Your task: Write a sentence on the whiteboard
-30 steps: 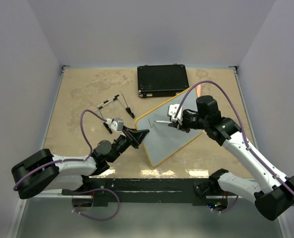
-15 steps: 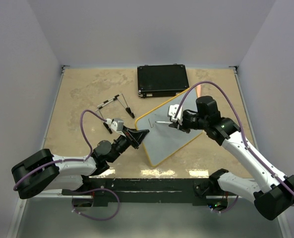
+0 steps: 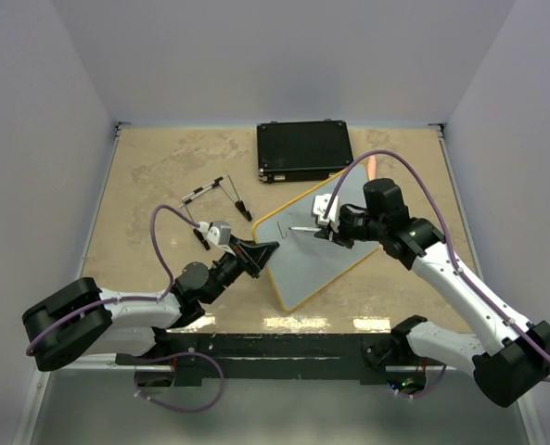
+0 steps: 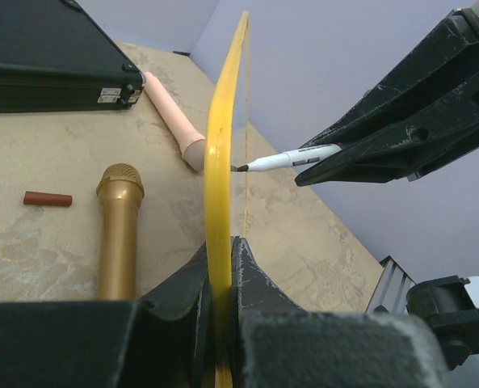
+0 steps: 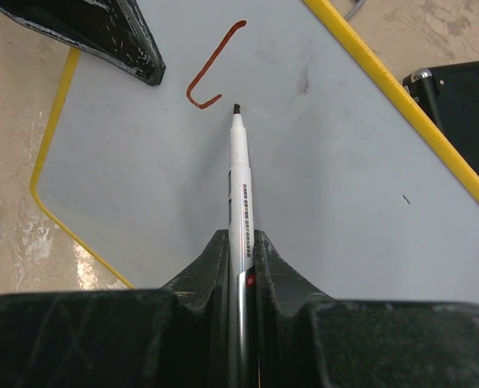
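Over the last second almost nothing moves. Only the right arm's wrist and elbow creep a shade toward 9 o'clock in the top view, while the board, the left arm and the pen tip sit where they were. My reading is a slow pen stroke or a pause between strokes, so the writing is barely begun.

The board lies at the middle of the table, turned cornerwise, with the case near it at 12 o'clock. It seems tipped up off the table, since the left wrist view shows a gold microphone lying behind its back face.

The left arm lies low from its base at 8 o'clock, forearm pointing toward 2 o'clock. The left gripper is clenched on the board's yellow edge at the board's 9 o'clock side, steadying it.

The right arm rises from 4 o'clock, bends high at the elbow and folds back, wrist aimed toward 9 o'clock. The right gripper is clamped on the pen, which runs out straight between its fingers.

The pen tip is at the board's face; actual contact is likely but not certain. It sits just beside the low end of the only mark, a red-brown hooked stroke.
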Controlling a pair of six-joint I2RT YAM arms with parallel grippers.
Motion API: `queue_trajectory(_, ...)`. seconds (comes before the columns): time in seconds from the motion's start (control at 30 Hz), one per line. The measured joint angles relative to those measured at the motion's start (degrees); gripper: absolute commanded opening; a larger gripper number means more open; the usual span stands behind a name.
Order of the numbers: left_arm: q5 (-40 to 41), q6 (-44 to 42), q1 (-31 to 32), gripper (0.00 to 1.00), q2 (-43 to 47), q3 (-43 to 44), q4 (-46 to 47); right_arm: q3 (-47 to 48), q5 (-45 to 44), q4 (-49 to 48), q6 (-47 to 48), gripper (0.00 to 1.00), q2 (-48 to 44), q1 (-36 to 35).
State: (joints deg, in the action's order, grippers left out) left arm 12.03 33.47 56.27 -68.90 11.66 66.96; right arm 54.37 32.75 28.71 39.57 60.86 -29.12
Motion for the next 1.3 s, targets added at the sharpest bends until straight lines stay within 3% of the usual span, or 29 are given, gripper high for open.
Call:
queue_trajectory(0.6,0.24,0.13,0.0,0.0,-0.31,-0.02,0.33,-0.42,-0.76,-3.04,-4.68,0.0,-0.76,1.57)
queue_trajectory(1.3,0.66,0.48,0.0,0.0,-0.17,-0.24,0.22,-0.87,-1.36,1.2,-0.28,0.0,-0.37,1.84)
